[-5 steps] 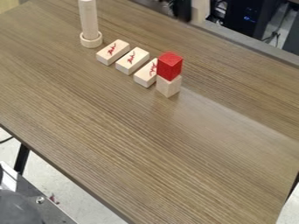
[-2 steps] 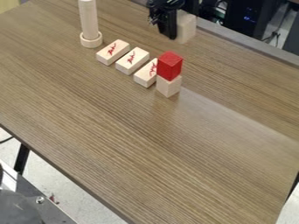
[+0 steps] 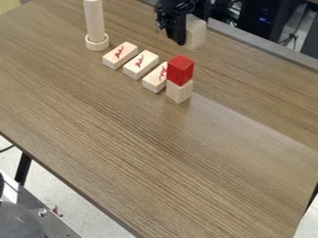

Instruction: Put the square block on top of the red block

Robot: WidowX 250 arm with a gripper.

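Blocks crowd the target: three flat pale pieces [image 3: 140, 64] with red marks lie in a slanting row, the end piece [image 3: 155, 81] partly hidden by the stack. There the red block [image 3: 180, 70] tops a pale cube [image 3: 179, 91]. A wooden cylinder [image 3: 94, 21] stands upright in a ring [image 3: 97, 44]. Near the table's [image 3: 155, 153] far edge, the black gripper [image 3: 188, 39] grasps the pale square block [image 3: 197, 33], apart from the stack.
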